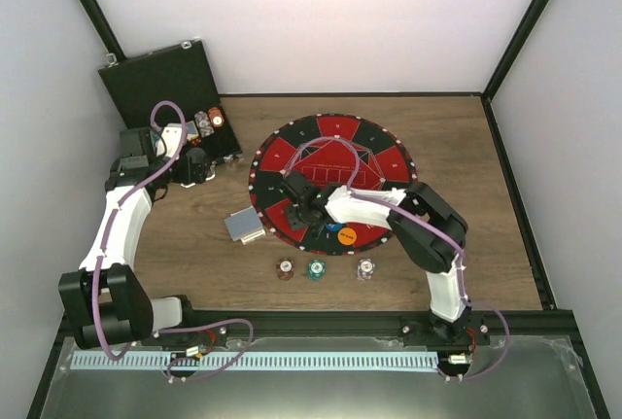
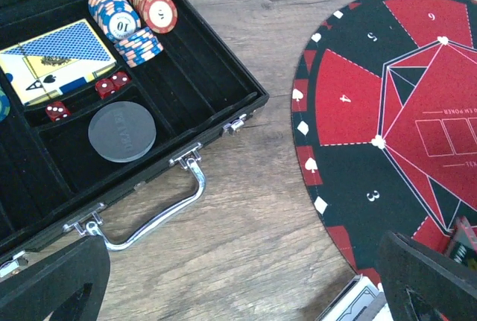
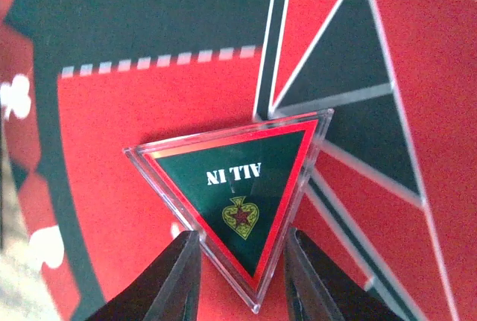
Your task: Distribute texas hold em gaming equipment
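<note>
Pinches the triangle (image 3: 237, 179) in the right gripper (image 3: 242, 250): jaws closed on its lower corner, one finger (image 3: 173, 284) against each slanted edge, the wide "ALL IN" face jutting out ahead of the tips. Sits over a red wedge of the mat (image 3: 104, 120), beside a dashed white line; cannot tell whether touching the felt or lifted off it. In the top view, lands on the mat's near-left part, with the orange disc (image 1: 345, 236) just beside the right arm, closer to the near rim.

Spreads the left gripper (image 2: 237, 269) wide, jaws open, with nothing between them. Hangs over the case's near edge, by its handle, gripping nothing. Leaves blue-white chips (image 2: 115, 16), red chips (image 2: 153, 1) and a deck (image 2: 56, 60) in the case, well apart from both grippers. Puts loose cards (image 1: 245, 226) at the mat's left rim. Lines up a brown chip (image 1: 284, 268), teal chip (image 1: 316, 269) and white chip (image 1: 365, 268) on the table near the mat's near rim, each apart from the next.
</note>
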{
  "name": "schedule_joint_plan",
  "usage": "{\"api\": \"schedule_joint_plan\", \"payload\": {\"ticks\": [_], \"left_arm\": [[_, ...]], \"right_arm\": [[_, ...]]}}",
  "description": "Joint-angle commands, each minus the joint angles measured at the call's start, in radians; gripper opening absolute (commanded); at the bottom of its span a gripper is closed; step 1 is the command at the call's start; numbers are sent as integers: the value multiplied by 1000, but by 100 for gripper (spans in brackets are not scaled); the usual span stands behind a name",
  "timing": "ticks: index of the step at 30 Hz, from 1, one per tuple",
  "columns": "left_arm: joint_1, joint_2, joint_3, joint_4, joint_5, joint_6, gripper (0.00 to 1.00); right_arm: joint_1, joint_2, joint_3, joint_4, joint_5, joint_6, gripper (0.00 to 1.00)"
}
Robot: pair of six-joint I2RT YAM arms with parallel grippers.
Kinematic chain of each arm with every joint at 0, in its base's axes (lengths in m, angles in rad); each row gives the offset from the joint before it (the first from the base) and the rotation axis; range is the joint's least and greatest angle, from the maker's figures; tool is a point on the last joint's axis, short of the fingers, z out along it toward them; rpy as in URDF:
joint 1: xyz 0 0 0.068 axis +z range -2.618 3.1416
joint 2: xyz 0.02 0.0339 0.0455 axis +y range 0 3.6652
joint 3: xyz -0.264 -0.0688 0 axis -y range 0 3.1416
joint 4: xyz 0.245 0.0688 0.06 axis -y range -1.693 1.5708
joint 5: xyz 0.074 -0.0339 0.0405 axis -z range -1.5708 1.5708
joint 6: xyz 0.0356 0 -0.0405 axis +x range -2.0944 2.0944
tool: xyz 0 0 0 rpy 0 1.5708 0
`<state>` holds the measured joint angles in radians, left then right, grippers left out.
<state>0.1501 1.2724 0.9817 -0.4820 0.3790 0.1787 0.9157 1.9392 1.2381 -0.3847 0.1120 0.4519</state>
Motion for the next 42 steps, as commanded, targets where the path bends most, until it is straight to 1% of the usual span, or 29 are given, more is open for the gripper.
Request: {"api": "schedule_joint_plan", "payload": {"ticks": [1,7,13,16,20,21,24,27,30,34,37,42], "left_arm": [[5,-13,33,-20,30,-6,100],[5,-13,41,-35,52,-9,100],[5,-18,41,-47,50,2,100],[4,-17,41,-51,46,-2,100],[4,-17,43,-59,47,1,100],[3,-19,43,-60,50,2,100],[4,-24,44,-60,58,3,100],[5,-28,47,-62,68,2,100],[5,-32,51,-62,76,5,100],[4,-31,58,-65,86,5,100],[4,-29,63,-69,91,2,100],[4,-27,72,-74,93,-1,100]], "right_arm": [[-47,82,128,-9,7,-68,31],[-72,191,299,-42,-12,-117,31],[-83,249,389,-68,-48,-135,31],[-84,211,393,-83,-62,-139,38],[-88,93,339,-97,-33,-141,59],[-90,61,315,-107,-21,-140,63],[-98,-36,208,-128,14,-131,69],[-100,-131,68,-139,34,-110,74],[-99,-209,-67,-144,51,-80,76],[-100,-282,-194,-132,47,-49,77],[-100,-304,-239,-128,33,-44,77],[-100,-299,-260,-120,24,-53,77]]}}
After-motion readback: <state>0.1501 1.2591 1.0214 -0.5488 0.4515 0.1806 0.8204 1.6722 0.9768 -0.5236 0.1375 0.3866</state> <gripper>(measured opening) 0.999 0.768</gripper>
